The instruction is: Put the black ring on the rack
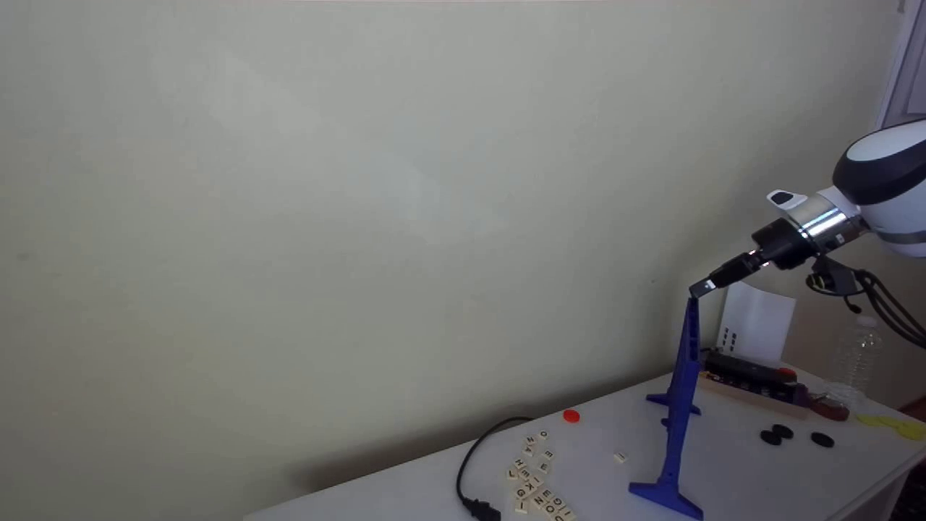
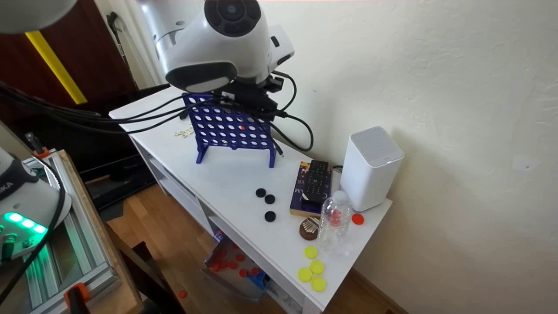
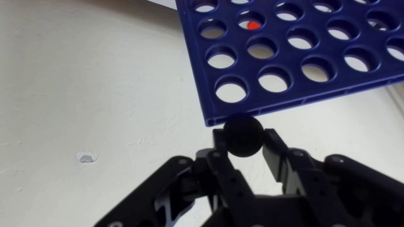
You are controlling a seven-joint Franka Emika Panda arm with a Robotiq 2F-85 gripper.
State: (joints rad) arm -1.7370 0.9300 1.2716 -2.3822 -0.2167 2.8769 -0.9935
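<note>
In the wrist view the black ring (image 3: 243,137), a round piece with no hole visible, sits between the fingertips. My gripper (image 3: 245,135) is shut on it by its two sides. The rack (image 3: 290,56) is an upright blue frame with rows of round holes and a slotted top edge. The ring overlaps that edge near a top corner of the rack; whether it has entered the slot I cannot tell. An exterior view shows the rack (image 1: 680,405) side-on, with the gripper (image 1: 702,288) right above its top. Elsewhere the arm and cables hide the fingertips and part of the rack (image 2: 231,126).
Three black discs (image 2: 270,199) lie on the white table (image 2: 231,183). Beyond them are a book (image 2: 301,192) with a remote (image 2: 317,179), a clear bottle (image 2: 335,222), a white box (image 2: 370,170) and yellow discs (image 2: 317,267). Letter tiles (image 1: 535,481) lie beside a cable (image 1: 463,463).
</note>
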